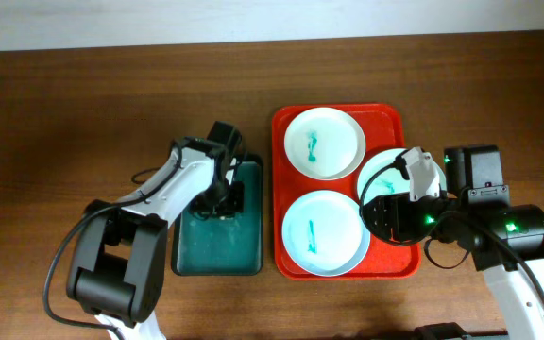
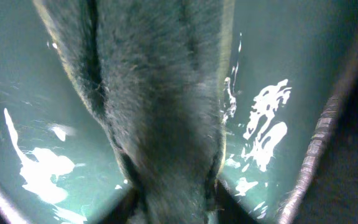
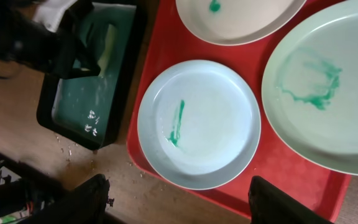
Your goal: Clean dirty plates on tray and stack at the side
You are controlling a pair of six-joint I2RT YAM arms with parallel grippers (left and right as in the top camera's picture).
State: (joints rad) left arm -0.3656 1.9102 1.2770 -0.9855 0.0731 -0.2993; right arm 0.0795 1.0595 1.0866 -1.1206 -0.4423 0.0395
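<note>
So the left gripper [image 1: 223, 196] is down in the green basin [image 1: 217, 253] at 9 o'clock of the red tray [image 1: 385, 121], and as far as I can tell it's pinched tight around the sponge [image 2: 160, 106], which fills the wrist view. The right gripper [image 3: 179, 186] hangs over the 3 o'clock side of the tray with its fingers spread wide and nothing in them. All three dishes sit in the tray with teal smears [image 3: 178, 121] on them: the 12 o'clock plate [image 1: 324, 142], the 6 o'clock plate [image 1: 324, 234] and the 3 o'clock plate [image 1: 374, 170]. What worries me: they lie flat and packed close, so scrubbing one with nothing holding it probably shoves it into its neighbours or up the rim. A soaked sponge could also drip across the table [image 1: 83, 113] on the way over. And both arms heading for the same plate looks like a bump waiting to happen.
</note>
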